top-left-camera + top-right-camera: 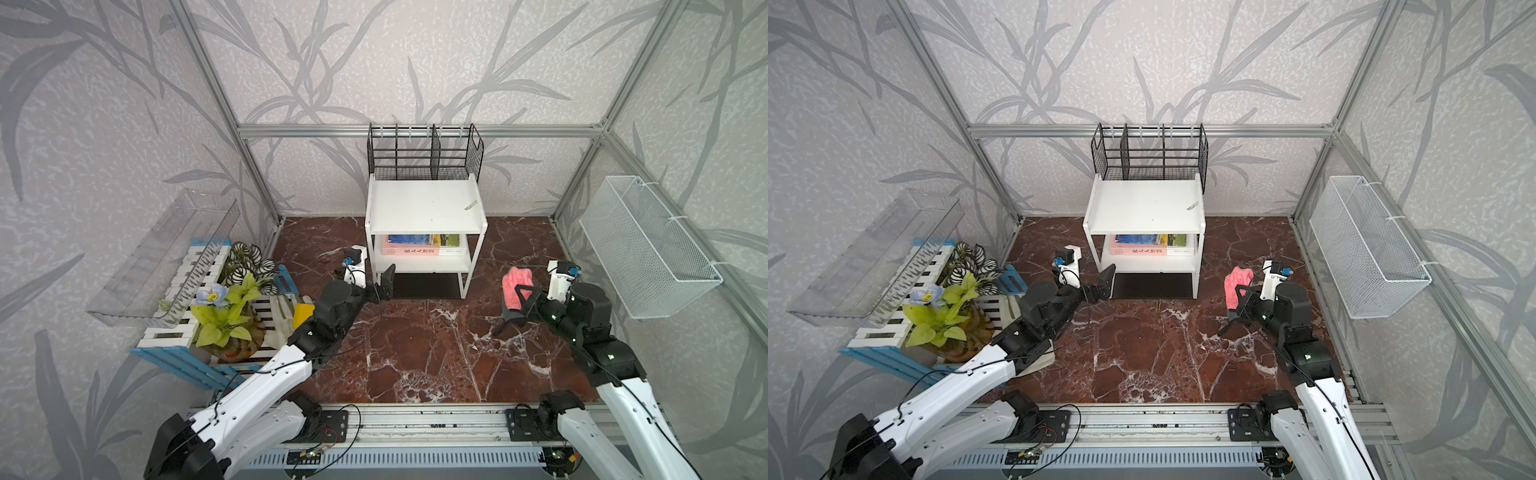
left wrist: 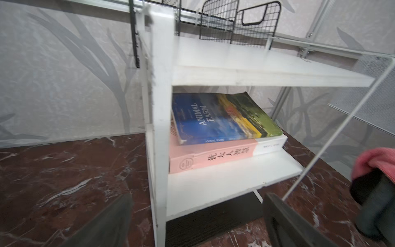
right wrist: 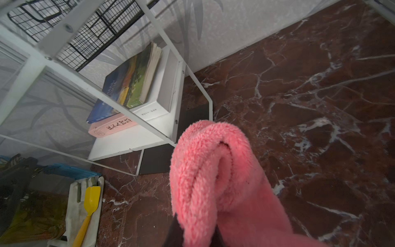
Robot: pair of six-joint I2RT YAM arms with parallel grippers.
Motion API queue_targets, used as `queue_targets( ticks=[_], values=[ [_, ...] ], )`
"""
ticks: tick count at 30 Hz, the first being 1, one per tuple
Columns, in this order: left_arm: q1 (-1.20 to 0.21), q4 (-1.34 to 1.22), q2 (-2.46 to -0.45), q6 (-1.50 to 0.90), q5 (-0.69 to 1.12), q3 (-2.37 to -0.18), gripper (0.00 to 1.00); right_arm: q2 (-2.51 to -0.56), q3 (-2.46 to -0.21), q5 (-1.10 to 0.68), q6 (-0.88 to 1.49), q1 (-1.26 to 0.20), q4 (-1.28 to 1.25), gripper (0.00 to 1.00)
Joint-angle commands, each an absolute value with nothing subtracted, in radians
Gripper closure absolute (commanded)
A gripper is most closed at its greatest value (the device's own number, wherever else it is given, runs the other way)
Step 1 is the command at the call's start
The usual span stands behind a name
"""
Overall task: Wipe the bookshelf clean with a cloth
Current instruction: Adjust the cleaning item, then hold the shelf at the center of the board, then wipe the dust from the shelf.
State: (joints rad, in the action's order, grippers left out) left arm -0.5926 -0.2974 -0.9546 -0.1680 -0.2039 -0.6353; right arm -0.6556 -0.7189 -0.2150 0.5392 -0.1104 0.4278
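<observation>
Bookshelf (image 1: 424, 205): stands at back middle of bench (image 1: 415, 353), against wall; top board carries small grey scrap (image 1: 471, 205) near its right edge.
Books (image 1: 424, 245): two, stacked flat on lower board, blue one atop thicker pink-spined one.
Mat (image 1: 424, 284): dark, lies under lowest board.
Rack (image 1: 424, 153): black wire, sits behind top board at wall.
Cloth (image 1: 515, 282): bunched, pink pile uppermost, dark side hanging below; sits right of bookshelf and apart from it, about level with its front legs.
Right hand (image 1: 519, 297): clenched on cloth; pink folds fill lower middle of right wrist view.
Left hand (image 1: 386, 284): released, fingers (image 2: 284, 220) spread wide; hovers just before front left leg of bookshelf, pointing toward lower board.
Basket (image 1: 648, 249): white mesh, hangs on right wall, well apart from cloth.
Scoop (image 3: 92, 198): yellow, lies on beige rag (image 3: 79, 205) at left side of bench.
</observation>
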Motion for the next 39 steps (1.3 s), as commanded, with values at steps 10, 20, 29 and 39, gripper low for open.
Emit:
queue_targets(
  ticks=[10, 20, 29, 39],
  values=[
    [-0.41, -0.495, -1.112, -0.066, 0.021, -0.735, 0.22, -1.055, -0.923, -0.628, 0.835, -0.034, -0.062, 1.0],
    [-0.41, -0.46, -1.19, -0.028, 0.097, -0.779, 0.67, -1.193, -0.972, -0.699, 0.991, -0.068, -0.211, 1.0],
    [-0.414, -0.471, -1.169, -0.103, 0.011, -0.729, 1.0, -1.335, -0.79, -0.676, 0.93, -0.101, -0.193, 1.0],
    [-0.429, -0.504, -1.168, -0.199, -0.057, -0.719, 1.0, -1.351, -1.03, -0.644, 0.828, -0.103, -0.058, 1.0]
  ],
)
